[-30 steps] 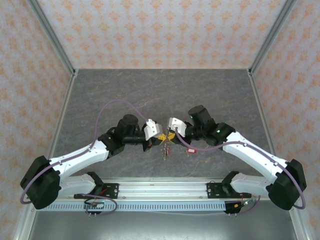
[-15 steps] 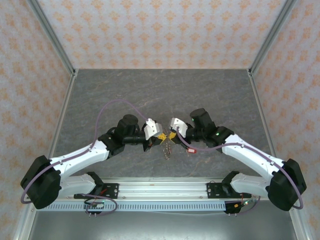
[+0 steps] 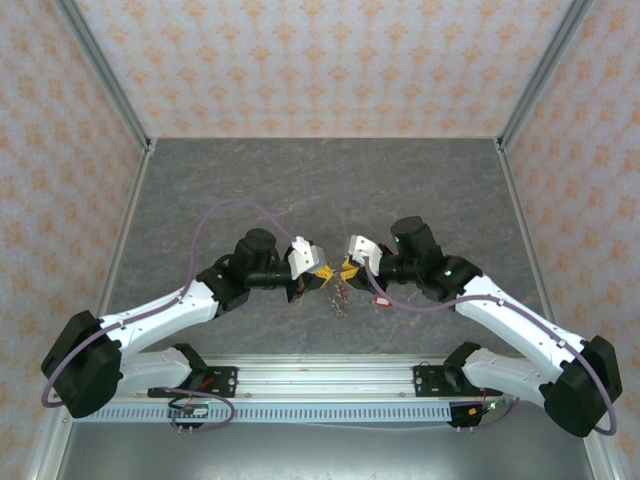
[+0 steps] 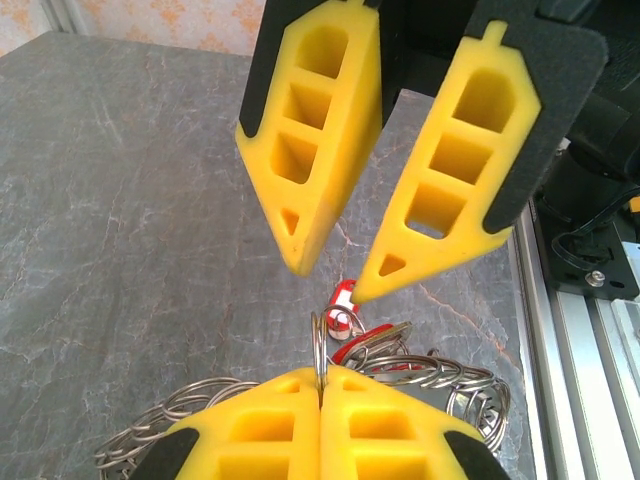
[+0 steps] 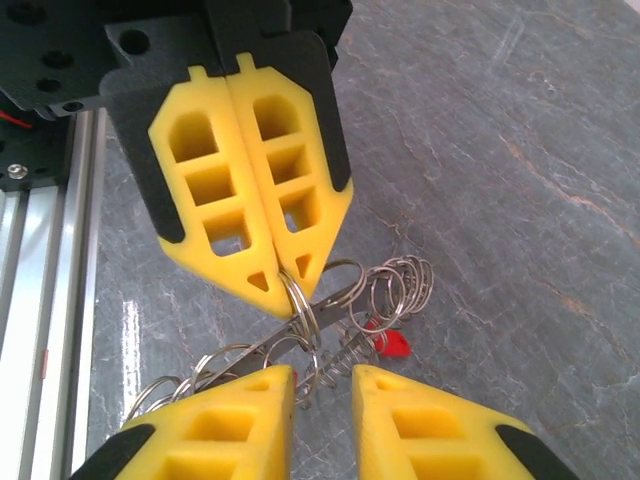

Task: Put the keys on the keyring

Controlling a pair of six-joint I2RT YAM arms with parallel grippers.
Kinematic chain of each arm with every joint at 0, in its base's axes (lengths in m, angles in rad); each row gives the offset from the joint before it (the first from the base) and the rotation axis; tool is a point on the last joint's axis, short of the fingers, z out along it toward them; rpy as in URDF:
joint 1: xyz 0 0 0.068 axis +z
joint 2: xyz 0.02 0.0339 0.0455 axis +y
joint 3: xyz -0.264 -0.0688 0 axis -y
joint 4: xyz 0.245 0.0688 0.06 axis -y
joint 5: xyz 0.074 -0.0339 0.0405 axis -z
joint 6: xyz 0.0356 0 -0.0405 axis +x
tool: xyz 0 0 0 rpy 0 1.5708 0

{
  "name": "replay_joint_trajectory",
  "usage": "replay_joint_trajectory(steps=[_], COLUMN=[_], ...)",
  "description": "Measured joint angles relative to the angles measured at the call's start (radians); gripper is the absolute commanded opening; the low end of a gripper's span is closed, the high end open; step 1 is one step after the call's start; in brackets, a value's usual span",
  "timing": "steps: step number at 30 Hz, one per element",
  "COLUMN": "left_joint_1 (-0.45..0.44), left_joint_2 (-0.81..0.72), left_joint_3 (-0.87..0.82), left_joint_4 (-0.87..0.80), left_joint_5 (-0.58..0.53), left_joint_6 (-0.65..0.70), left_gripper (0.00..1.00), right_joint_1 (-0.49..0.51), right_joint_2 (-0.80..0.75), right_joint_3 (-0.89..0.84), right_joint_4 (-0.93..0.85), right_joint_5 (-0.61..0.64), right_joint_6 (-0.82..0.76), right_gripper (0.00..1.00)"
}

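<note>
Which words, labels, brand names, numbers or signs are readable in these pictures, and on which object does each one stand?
No text can be read in any view.
Red tag beside the keyring: no print visible.
Small circuit board on the front rail: any marking is too small to read.
Yellow fingers of the right pincer: blank.

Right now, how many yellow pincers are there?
2. The left pincer is mid-table, shut on a metal ring; the right pincer faces it, open.
</note>
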Motion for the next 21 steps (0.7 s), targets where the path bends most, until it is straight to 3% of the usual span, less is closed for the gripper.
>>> replay_joint_trajectory(steps=[14,21], left_joint_1=[0.0,0.0], left_joint_2=[0.0,0.0], left_joint_3=[0.0,0.0], left_joint_4=[0.0,-0.001], left_joint_5=[0.004,0.008], left_joint_6=[0.0,0.0], left_gripper=[0.0,0.0], right_joint_1=[0.0,0.0], right_joint_2=[0.068,0.087], right_joint_3=[0.026,0.033], right_joint_4=[0.001,0.002], right_joint_5=[-0.041,-0.06], right_joint_6=[-0.018,-0.017], right_gripper=[0.18,0.08])
